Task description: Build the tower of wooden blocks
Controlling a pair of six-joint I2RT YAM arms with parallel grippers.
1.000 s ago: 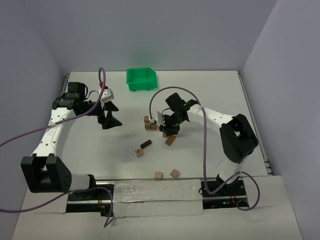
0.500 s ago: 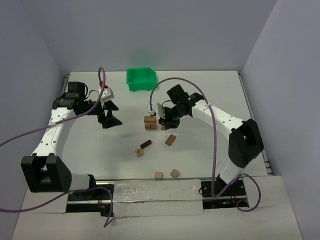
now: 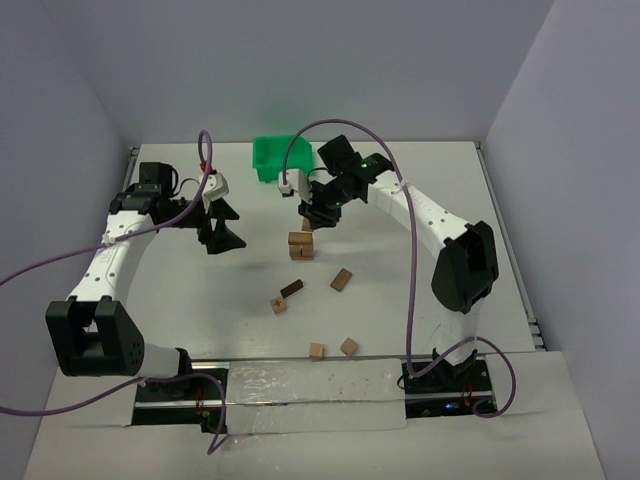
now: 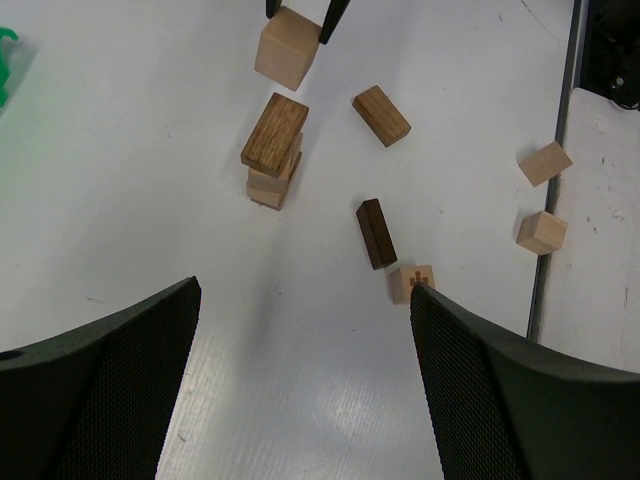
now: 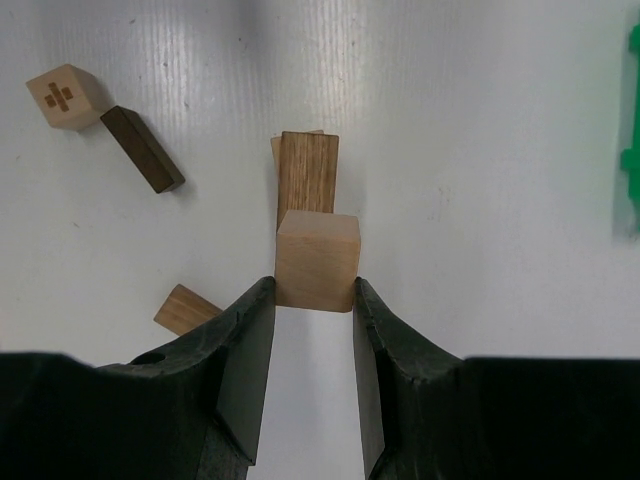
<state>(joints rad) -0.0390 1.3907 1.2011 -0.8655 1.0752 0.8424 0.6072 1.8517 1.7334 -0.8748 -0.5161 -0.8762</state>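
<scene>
Light tan wooden cube [image 5: 317,258]: clamped between the two dark fingers of the right gripper [image 5: 315,292], one finger flat on each side face, the jaws closed only to the cube's width. It is held off the white table [image 3: 400,200], close by the small stack of wooden blocks [image 4: 272,150]. The left wrist view shows a gap between cube and stack. In the right wrist view the cube covers the near end of the stack's top piece.

Small stack of wooden blocks: stands near the middle of the table, on the arms' side of the green plastic bin [image 3: 282,158] and apart from it. The top piece is a mid-brown wooden bar [image 5: 308,170] lying flat. Light tan blocks sit beneath it; their number cannot be read.

Loose pieces, all flat on the table and nearer the arm bases than the stack:
- second mid-brown bar [image 4: 381,115], lying alone, near the stack;
- dark brown bar [image 4: 376,233], one end just beside a tan cube marked with a brown cross [image 4: 411,283];
- plain tan cube [image 4: 544,163] and another plain tan cube [image 4: 541,231], near each other by the table's near edge.

Left gripper [image 4: 303,300]: fingers spread wide with nothing between them. It sits off to the left of the stack, well apart from it, and its camera looks across at the blocks.
</scene>
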